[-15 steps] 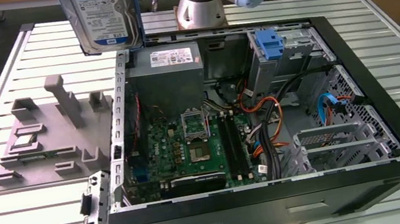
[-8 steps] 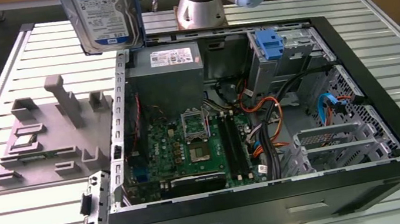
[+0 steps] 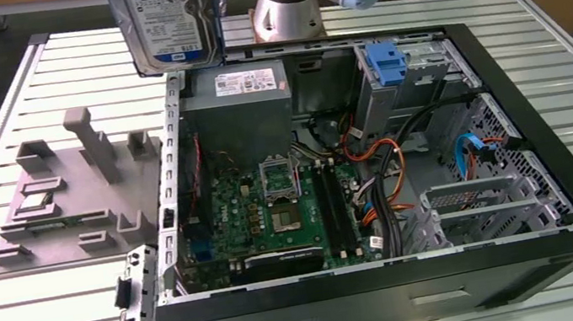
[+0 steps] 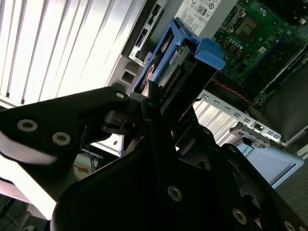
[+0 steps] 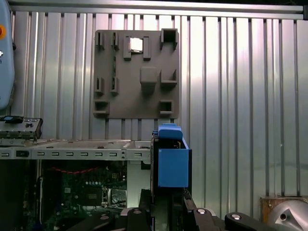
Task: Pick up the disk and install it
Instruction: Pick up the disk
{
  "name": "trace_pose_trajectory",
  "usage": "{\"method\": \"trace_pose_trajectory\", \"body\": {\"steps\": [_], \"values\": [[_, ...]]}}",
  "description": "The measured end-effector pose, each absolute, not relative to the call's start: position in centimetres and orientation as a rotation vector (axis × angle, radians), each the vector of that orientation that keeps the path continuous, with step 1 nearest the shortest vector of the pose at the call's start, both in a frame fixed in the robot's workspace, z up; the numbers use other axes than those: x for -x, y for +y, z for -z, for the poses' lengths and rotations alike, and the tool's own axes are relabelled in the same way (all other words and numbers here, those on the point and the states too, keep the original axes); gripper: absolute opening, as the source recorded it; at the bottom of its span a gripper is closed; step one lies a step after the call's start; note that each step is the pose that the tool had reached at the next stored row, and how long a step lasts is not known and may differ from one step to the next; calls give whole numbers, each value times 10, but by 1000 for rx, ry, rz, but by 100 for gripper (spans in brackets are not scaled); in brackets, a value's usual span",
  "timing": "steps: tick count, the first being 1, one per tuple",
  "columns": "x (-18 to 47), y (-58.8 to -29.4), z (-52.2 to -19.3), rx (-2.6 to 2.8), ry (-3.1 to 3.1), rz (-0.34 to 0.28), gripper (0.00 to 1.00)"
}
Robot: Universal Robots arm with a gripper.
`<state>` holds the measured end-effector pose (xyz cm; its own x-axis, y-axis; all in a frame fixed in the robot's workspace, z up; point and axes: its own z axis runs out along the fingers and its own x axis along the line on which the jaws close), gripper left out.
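The disk [image 3: 166,21], a silver hard drive with a white and blue label and blue rails, hangs upright in the air over the far left corner of the open computer case [image 3: 561,170] in the exterior view. In both wrist views my gripper [image 4: 161,103] [image 5: 167,199] is shut on the disk [image 4: 180,60] [image 5: 172,163], whose blue rail end sticks out beyond the black fingers [image 4: 154,96]. The case's motherboard lies below it.
A grey fixture plate [image 3: 65,202] [image 5: 137,77] with upright holders sits on the slatted metal table [image 3: 37,317], on the exterior view's left of the case. Inside the case are a grey power supply [image 3: 236,91], a narrow blue bracket [image 3: 386,65], cables and metal drive cages [image 3: 486,203]. The arm's base [image 3: 287,7] stands behind.
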<state>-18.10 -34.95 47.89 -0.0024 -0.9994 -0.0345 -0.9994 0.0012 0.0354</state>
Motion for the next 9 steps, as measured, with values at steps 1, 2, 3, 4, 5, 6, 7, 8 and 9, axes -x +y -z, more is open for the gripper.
{"method": "trace_pose_trajectory", "body": {"steps": [1,2,3,4,5,6,7,8,9], "values": [[178,-350,-479,-2218,-2222,78,35],[175,-350,-479,-2218,-2222,78,35],[173,-350,-479,-2218,-2222,78,35],[172,-350,-479,-2218,-2222,78,35],[170,-350,-479,-2218,-2222,78,35],[169,-350,-479,-2218,-2222,78,35],[169,-350,-479,-2218,-2222,78,35],[168,-350,-479,-2218,-2222,78,35],[168,-350,-479,-2218,-2222,78,35]]}}
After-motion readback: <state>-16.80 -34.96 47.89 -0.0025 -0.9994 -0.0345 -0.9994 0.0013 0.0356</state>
